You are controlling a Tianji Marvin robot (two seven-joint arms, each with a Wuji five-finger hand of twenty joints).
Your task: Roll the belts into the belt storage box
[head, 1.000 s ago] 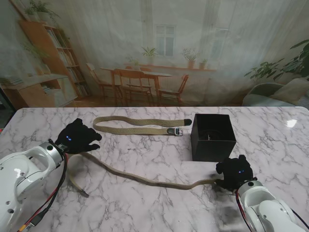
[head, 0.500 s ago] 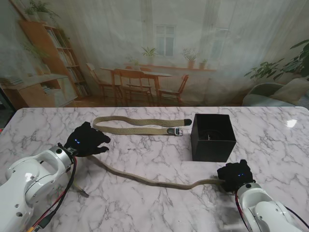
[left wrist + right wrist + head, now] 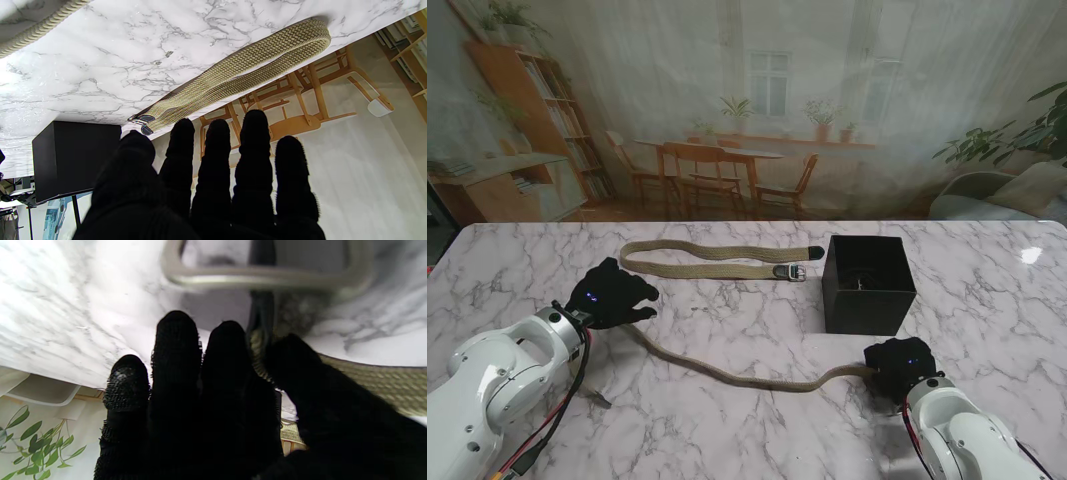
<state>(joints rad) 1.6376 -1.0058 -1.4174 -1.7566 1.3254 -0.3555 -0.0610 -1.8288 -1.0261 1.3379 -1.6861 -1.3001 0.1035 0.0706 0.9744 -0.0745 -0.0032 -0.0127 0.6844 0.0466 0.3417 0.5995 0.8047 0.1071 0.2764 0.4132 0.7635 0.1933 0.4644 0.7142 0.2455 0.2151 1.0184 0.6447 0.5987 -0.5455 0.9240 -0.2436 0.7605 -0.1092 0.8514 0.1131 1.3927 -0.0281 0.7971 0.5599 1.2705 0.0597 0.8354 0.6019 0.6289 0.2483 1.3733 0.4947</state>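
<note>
A black box [image 3: 868, 284] stands on the marble table [image 3: 727, 420] right of centre in the stand view, open side up. Its inside is dark; a small pale glint shows near the middle of the floor, too small to make out, and no belt can be seen in it. In the left wrist view the box [image 3: 71, 160] shows only its plain outer walls.

2 woven tan belts lie on the table, both outside the box. The far belt [image 3: 712, 261] is folded double in a long flat loop in the upper middle of the stand view, its buckle end [image 3: 792, 271] just beside the box's left wall but apart from it. The left wrist view shows the same far belt [image 3: 240, 73] with its fold out toward the table edge.

The near belt [image 3: 727, 372] runs in a shallow curve across the lower middle of the frame, from the left hand to the right hand.

The left hand [image 3: 610, 296] sits at centre left of the stand view, palm down, over the near belt's left part. Its fingers [image 3: 253, 156] are straight, side by side, with nothing between them: released.

The right hand [image 3: 899, 366] is at lower right, nearer to me than the box. In the right wrist view the thumb and fingers [image 3: 230, 373] pinch the belt's webbing just behind its metal buckle [image 3: 267, 276]: grasping the near belt's buckle end.
</note>
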